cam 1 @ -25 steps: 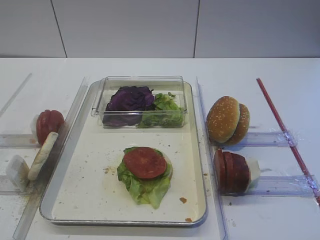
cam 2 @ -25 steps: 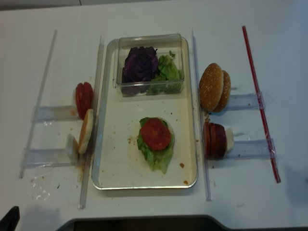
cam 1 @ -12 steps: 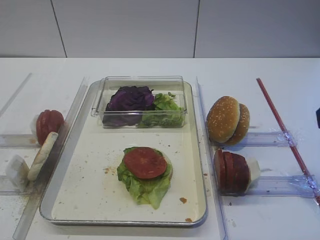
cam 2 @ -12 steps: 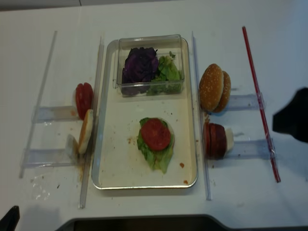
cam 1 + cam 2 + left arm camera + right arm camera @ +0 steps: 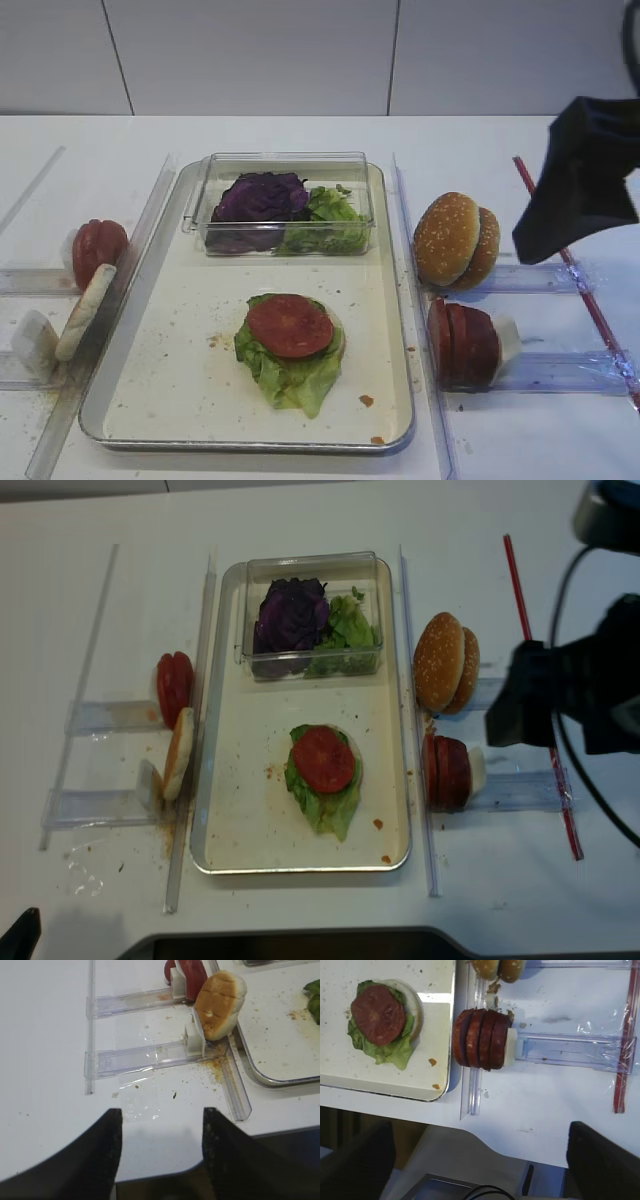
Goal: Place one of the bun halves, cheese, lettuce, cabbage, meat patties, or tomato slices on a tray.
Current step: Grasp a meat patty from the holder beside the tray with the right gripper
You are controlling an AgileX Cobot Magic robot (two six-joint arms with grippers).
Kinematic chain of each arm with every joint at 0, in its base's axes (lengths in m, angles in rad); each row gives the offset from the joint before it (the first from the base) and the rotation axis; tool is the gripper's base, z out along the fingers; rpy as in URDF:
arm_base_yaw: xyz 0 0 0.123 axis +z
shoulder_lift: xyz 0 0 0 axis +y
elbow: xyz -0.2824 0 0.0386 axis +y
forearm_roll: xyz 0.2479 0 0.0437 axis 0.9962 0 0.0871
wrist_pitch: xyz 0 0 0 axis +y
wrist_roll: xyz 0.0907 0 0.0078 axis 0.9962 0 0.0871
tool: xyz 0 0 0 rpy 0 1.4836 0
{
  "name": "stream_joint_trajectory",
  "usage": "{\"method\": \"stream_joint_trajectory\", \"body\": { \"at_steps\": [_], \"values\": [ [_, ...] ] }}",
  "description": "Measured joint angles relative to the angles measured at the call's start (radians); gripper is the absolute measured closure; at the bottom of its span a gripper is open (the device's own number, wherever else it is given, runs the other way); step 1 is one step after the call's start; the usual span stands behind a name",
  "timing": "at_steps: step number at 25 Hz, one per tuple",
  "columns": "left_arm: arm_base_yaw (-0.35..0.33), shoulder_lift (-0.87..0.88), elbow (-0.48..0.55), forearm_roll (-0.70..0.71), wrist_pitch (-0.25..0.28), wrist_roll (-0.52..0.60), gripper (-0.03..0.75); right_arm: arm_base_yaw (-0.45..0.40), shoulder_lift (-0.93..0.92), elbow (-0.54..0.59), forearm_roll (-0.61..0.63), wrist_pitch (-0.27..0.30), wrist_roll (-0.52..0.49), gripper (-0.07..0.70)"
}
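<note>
Setting: a robot test bench laid out as a mock food-assembly station, not a working kitchen. Evidence: a plain white tabletop backed by blank white wall panels. Clear plastic holder rails are taped to the surface beside the right gripper, with a red strip marking a boundary. Burger ingredients stand in these fixtures. No stove, sink or utensils are visible.

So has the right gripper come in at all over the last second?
Yes. The right gripper was out of view a second ago; now it hangs open over the red strip, leftward toward the bun halves.
</note>
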Motion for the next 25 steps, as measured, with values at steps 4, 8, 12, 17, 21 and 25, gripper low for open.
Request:
{"method": "stream_joint_trajectory", "body": {
  "at_steps": [4, 8, 12, 17, 21, 25],
  "values": [
    [0.000, 0.000, 0.000, 0.000, 0.000, 0.000, 0.365, 0.143, 0.088, -0.042, -0.061, -0.002, 0.116, -0.062],
    [0.000, 0.000, 0.000, 0.000, 0.000, 0.000, 0.365, 0.246, 0.189, -0.077, -0.091, -0.008, 0.201, -0.062],
    [0.000, 0.000, 0.000, 0.000, 0.000, 0.000, 0.365, 0.283, 0.289, -0.120, -0.103, -0.014, 0.226, -0.053],
    [0.000, 0.000, 0.000, 0.000, 0.000, 0.000, 0.365, 0.283, 0.359, -0.154, -0.112, -0.021, 0.230, -0.036],
    [0.000, 0.000, 0.000, 0.000, 0.000, 0.000, 0.365, 0.283, 0.373, -0.157, -0.114, -0.021, 0.228, -0.036],
    [0.000, 0.000, 0.000, -0.001, 0.000, 0.000, 0.365, 0.283, 0.375, -0.157, -0.125, -0.065, 0.225, -0.025]
  ]
}}
